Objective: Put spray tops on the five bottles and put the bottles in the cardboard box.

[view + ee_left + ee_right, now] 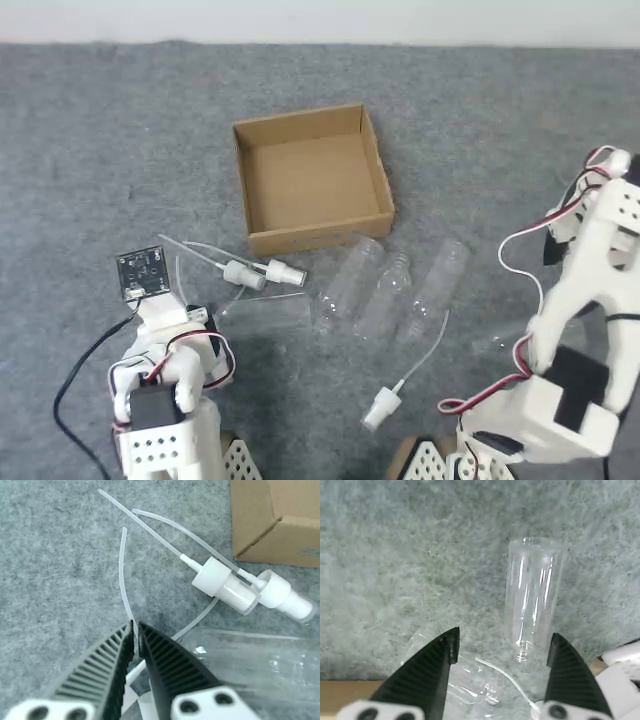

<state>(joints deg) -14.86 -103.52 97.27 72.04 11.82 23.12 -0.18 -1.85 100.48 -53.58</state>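
The left gripper [135, 627] had its fingers nearly together at the end of a thin tube [121, 565], which ran straight on from the tips; whether it was pinched was unclear. A bottle [250, 660] lay just beside the fingers, crosswise to them. The right gripper [505, 635] was partly open, a second bottle [532, 595] lying lengthwise ahead.

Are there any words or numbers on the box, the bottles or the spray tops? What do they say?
No text here can be read.
box: faint bluish marks on its outer wall, too blurred to read.
bottles: clear, no writing seen.
spray tops: plain white, no writing seen.
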